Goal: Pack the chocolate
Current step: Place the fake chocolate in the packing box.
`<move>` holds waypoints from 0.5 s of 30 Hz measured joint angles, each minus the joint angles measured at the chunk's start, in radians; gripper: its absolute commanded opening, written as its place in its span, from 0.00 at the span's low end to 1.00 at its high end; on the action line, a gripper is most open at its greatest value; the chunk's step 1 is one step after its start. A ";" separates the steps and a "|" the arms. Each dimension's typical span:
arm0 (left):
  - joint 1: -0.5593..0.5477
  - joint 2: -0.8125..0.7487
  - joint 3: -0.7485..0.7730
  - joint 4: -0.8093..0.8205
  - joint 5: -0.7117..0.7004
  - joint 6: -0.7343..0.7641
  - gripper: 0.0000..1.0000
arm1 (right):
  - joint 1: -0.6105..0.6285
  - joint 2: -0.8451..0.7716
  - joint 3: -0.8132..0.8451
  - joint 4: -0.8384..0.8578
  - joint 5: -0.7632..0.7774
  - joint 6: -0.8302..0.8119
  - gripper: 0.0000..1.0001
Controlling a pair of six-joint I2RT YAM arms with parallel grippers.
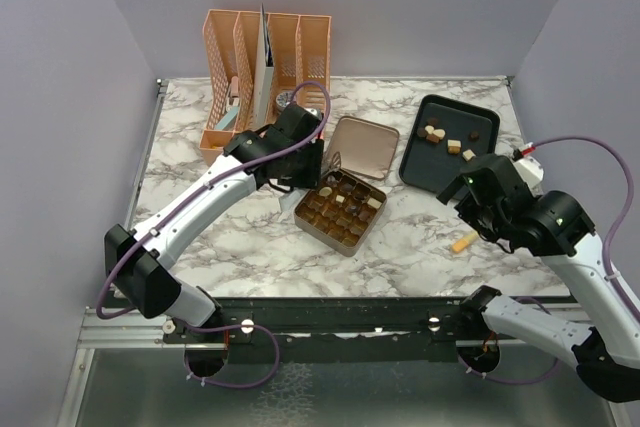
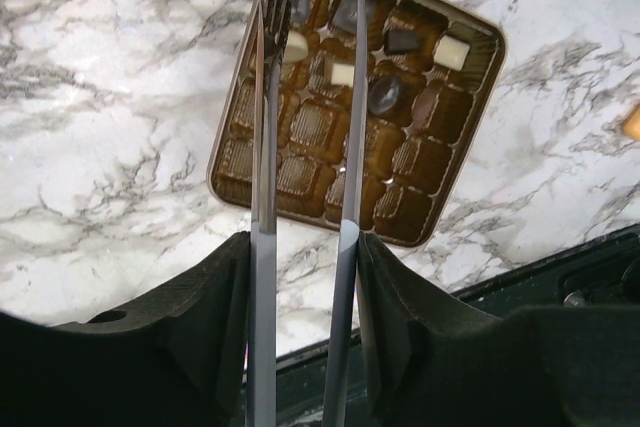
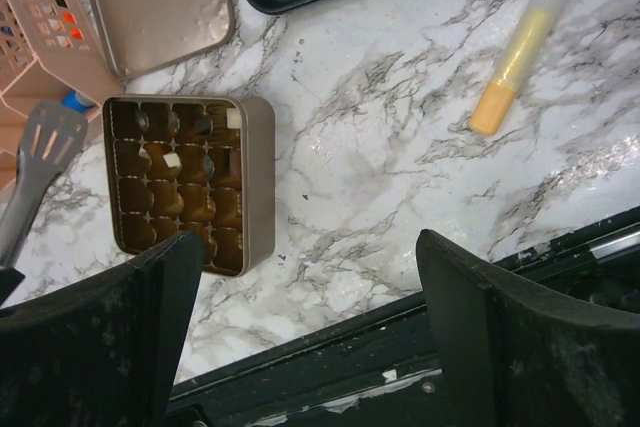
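Observation:
The square gold tin (image 1: pixel 340 209) lies open at the table's middle, with several chocolates (image 2: pixel 383 95) in its far cells, dark and cream-white. More chocolates (image 1: pixel 433 133) lie on the black tray (image 1: pixel 420 172) at the back right. My left gripper (image 1: pixel 300 159) is shut on steel tongs (image 2: pixel 264 147), whose blades reach out over the tin (image 2: pixel 455 182). I see no piece between the tips. My right gripper (image 1: pixel 478 197) is open and empty above bare marble, right of the tin (image 3: pixel 255 177).
The tin's lid (image 1: pixel 362 145) lies just behind the tin. An orange file rack (image 1: pixel 262 67) stands at the back left. A yellow-orange tube (image 1: pixel 465 241) lies on the marble near my right gripper and shows in the right wrist view (image 3: pixel 515 57).

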 measured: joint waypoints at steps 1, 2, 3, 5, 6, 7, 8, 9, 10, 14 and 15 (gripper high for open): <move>0.000 -0.003 -0.004 0.018 -0.001 0.003 0.45 | 0.000 -0.003 0.000 0.003 0.000 -0.018 0.92; 0.000 -0.009 -0.016 0.046 -0.001 0.006 0.45 | 0.000 -0.009 -0.002 0.009 0.000 -0.035 0.92; 0.000 -0.014 -0.027 0.070 -0.001 0.009 0.45 | 0.000 -0.021 -0.013 0.028 -0.002 -0.055 0.92; -0.003 -0.027 -0.063 0.134 -0.002 0.018 0.45 | 0.000 -0.045 -0.040 0.059 -0.004 -0.080 0.92; -0.005 -0.030 -0.077 0.160 -0.002 0.024 0.45 | 0.000 -0.061 -0.061 0.077 -0.005 -0.093 0.93; -0.009 -0.030 -0.096 0.198 -0.002 0.034 0.45 | 0.000 -0.075 -0.080 0.097 -0.005 -0.105 0.93; -0.015 -0.028 -0.114 0.237 -0.002 0.046 0.45 | 0.000 -0.089 -0.100 0.119 -0.005 -0.118 0.93; -0.021 -0.024 -0.124 0.265 -0.002 0.057 0.45 | 0.000 -0.103 -0.118 0.142 -0.005 -0.132 0.94; -0.032 -0.016 -0.131 0.293 -0.006 0.075 0.45 | 0.000 -0.118 -0.133 0.165 -0.004 -0.147 0.94; -0.083 0.039 -0.136 0.428 -0.023 0.141 0.45 | 0.000 -0.175 -0.170 0.255 -0.004 -0.204 0.95; -0.093 0.060 -0.135 0.462 -0.024 0.154 0.45 | 0.000 -0.191 -0.175 0.273 -0.003 -0.220 0.95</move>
